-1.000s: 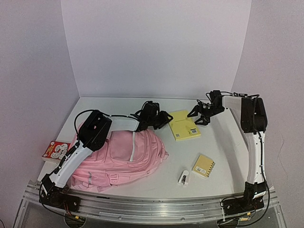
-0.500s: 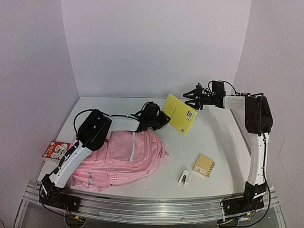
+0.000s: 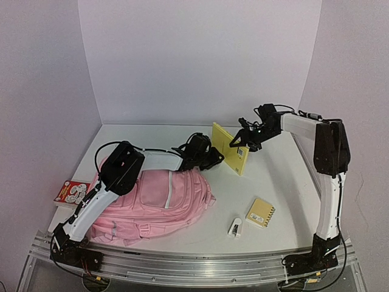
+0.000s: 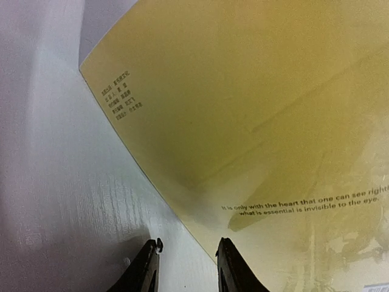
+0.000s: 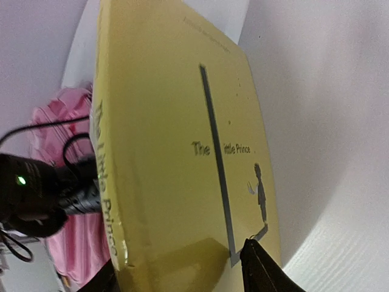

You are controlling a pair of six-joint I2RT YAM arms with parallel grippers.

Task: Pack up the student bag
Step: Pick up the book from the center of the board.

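At centre of the top view, book [image 3: 234, 152]: a second ago it lay flat on the desk [image 3: 285, 182]. Now it stands on its lower edge, close to upright.
Meaning for the task: you have the book tipped up where it can be carried. I judge it ready to move toward the bag, but nothing has gone in yet.
Bag [image 3: 152, 198]: it lies on the desk at lower left of the top view, just left of the book. You cannot tell from here whether a pocket is unzipped.
Right fingers [image 5: 258, 271]: closing on the book, one on the cover and one behind it. They have narrowed onto it over the last second.
Right arm [image 3: 316, 143]: it reaches from the right edge of the frame toward centre, with the wrist meeting the book's right face near its top.
Left fingers [image 4: 148, 271]: partly spread, with bare desk showing between the tips. They sit low at the book's bottom edge and grasp nothing that shows.
Left arm [image 3: 155, 159]: it stretches rightward across the top of the bag, with the wrist low beside the book's left side.
Risk: held at one edge only, the book could swing or slip as you carry it.
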